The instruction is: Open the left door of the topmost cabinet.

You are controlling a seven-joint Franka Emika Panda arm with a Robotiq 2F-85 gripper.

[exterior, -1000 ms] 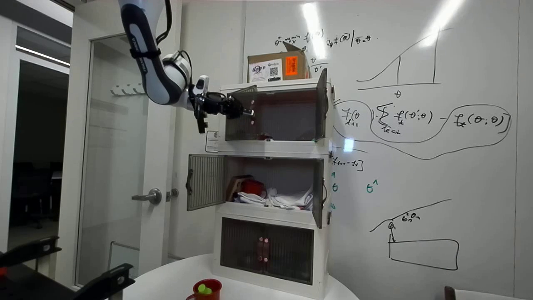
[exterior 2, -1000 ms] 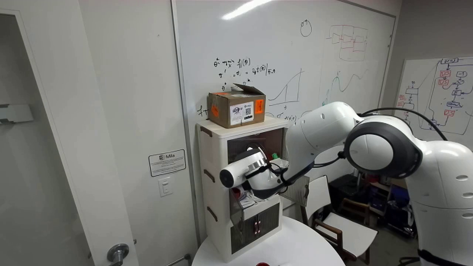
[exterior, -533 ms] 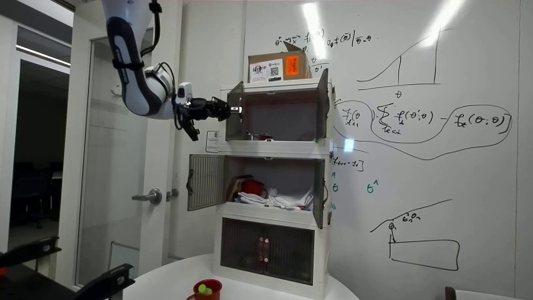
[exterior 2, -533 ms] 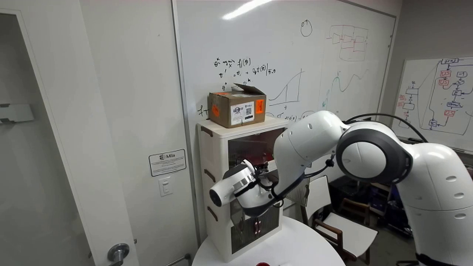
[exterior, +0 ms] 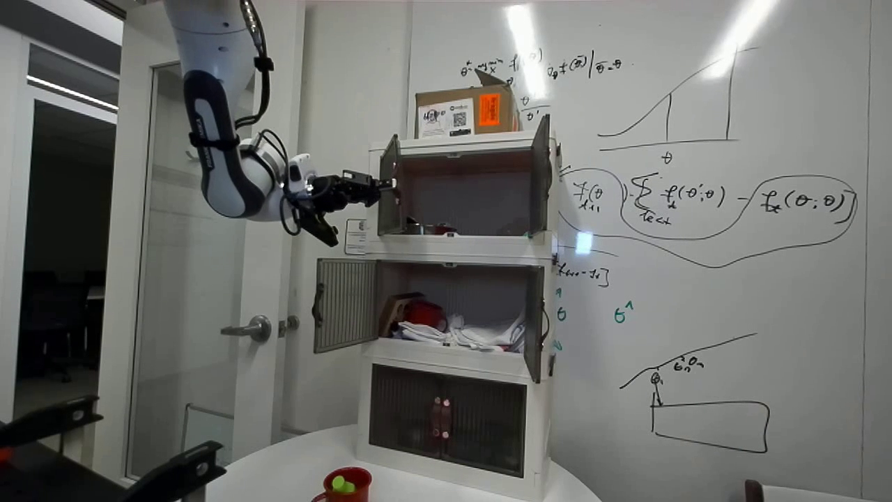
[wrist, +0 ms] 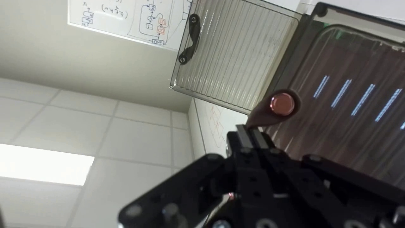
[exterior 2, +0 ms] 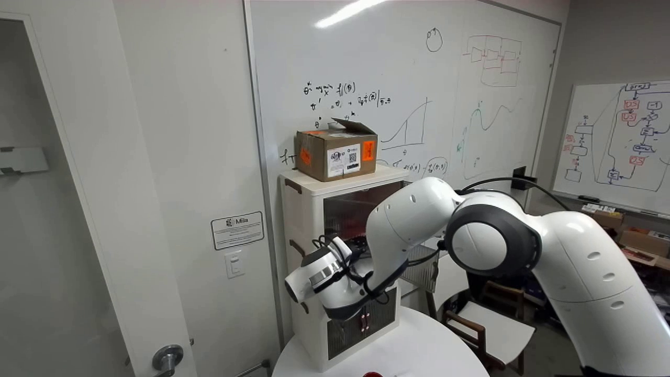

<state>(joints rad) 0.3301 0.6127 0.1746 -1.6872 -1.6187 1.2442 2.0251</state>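
Note:
The topmost cabinet is a white unit with a dark interior; its side shows in an exterior view. Its left door, a see-through panel, stands swung outward, near edge-on. In the wrist view its ribbed pane fills the right side. My gripper is at the door's free edge. In the wrist view the gripper has its fingertips closed around the reddish-brown handle near one end. In an exterior view the arm hides the gripper. The right door stands open; it also shows in the wrist view.
A cardboard box sits on top of the cabinet. The middle unit's left door and right door stick out open below. The bottom unit is shut. A red mug stands on the round white table.
My gripper has moved back, away from the cabinet front. The left door has swung further open with it, from partly ajar to near edge-on in an exterior view.

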